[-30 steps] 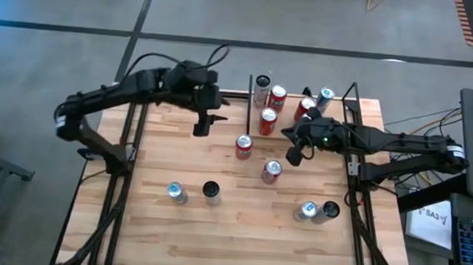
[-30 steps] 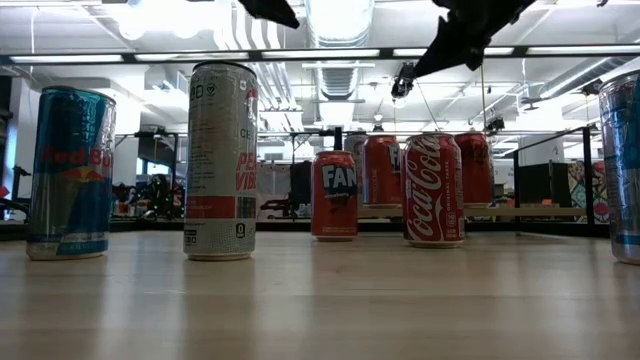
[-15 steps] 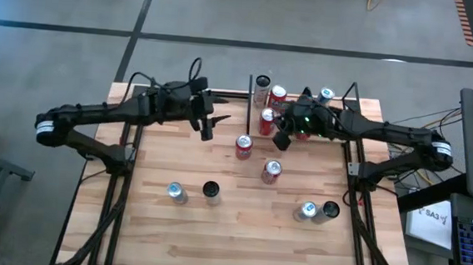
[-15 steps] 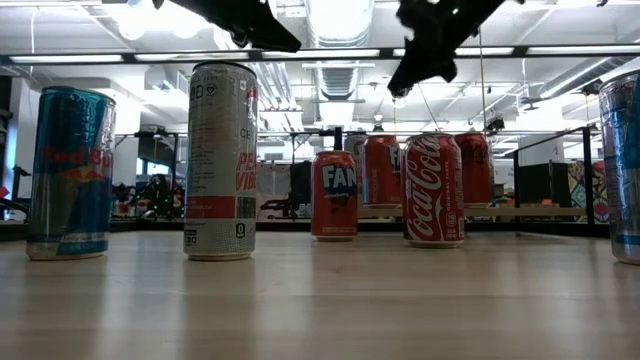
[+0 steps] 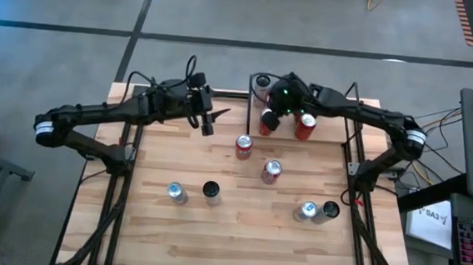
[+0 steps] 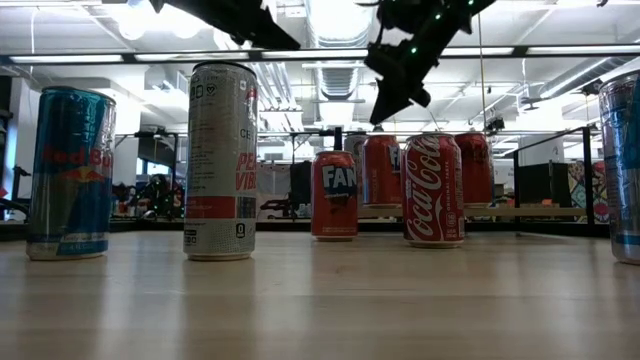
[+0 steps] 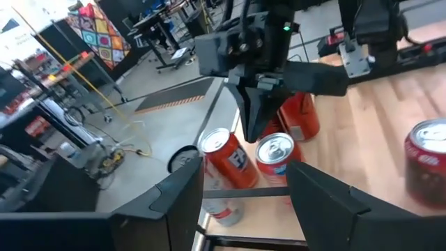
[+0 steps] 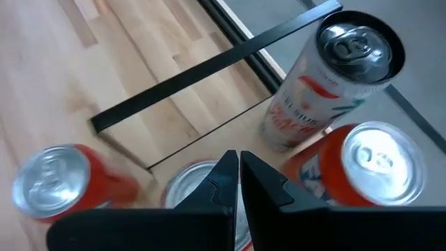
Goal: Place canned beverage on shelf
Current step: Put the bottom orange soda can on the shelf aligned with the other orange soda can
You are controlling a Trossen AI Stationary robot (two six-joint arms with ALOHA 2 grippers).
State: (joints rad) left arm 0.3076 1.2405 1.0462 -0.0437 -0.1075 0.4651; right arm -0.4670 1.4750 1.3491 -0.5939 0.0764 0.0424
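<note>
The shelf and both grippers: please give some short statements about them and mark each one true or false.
1. The right gripper is shut. True.
2. The right gripper holds a red can. False: it hovers empty above the cans on the shelf.
3. The left gripper grips a can. False: its fingers stand apart with nothing between them.
4. A tall white can stands on the shelf. True.
5. All cans stand on the shelf. False: several stand on the tabletop, such as the blue can.
</note>
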